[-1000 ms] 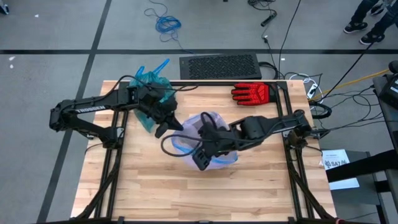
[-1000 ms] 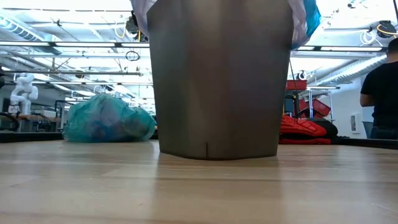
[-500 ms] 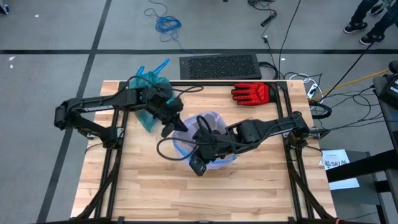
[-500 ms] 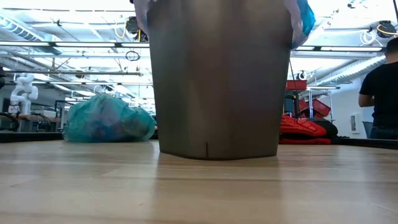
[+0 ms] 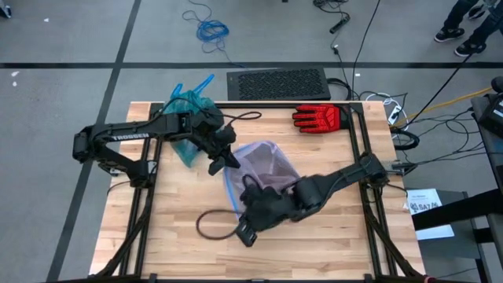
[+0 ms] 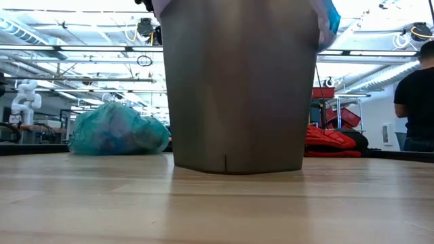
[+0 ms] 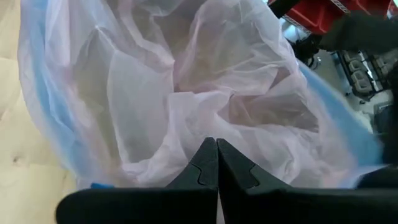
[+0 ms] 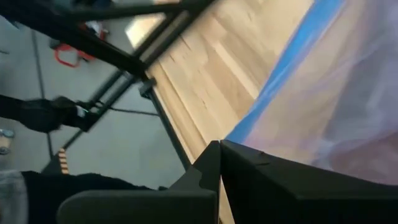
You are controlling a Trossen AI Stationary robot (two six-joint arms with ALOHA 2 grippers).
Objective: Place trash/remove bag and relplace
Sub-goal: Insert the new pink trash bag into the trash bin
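Note:
A pale pink replacement bag [image 5: 267, 165] with a blue strip is spread open over the grey bin [image 6: 237, 88] at mid-table. My left gripper [image 5: 222, 161] is shut at the bag's far-left rim. My right gripper [image 5: 245, 233] is shut at the bag's near-left edge. The teal-green bag [image 5: 189, 106], full and bunched, rests on the table at the far left, behind the left arm; it also shows in the low view [image 6: 115, 129]. No gripper touches it. The trash is hidden. My left gripper has its shut fingertips against the pink bag's rim film [image 7: 214, 127], slanting down from the table's left; whether film is between the fingers cannot be told. My right gripper pinches the bag's blue-strip edge [image 8: 233, 135] at the fingertips, slanting down. The strip runs taut from the fingers back to the bin.
A red glove [image 5: 318, 118] lies at the table's far right. A black cable loop [image 5: 212, 224] hangs from the right gripper. A dark mat [image 5: 279, 82] sits beyond the far edge. A person [image 6: 417, 102] stands in the room behind.
My right gripper has shut on the pink bag's blue edge and gone toward the table's near edge and down, drawing that edge out. The bag's mouth is now spread wider over the bin. The cable loop has moved toward the near edge with it.

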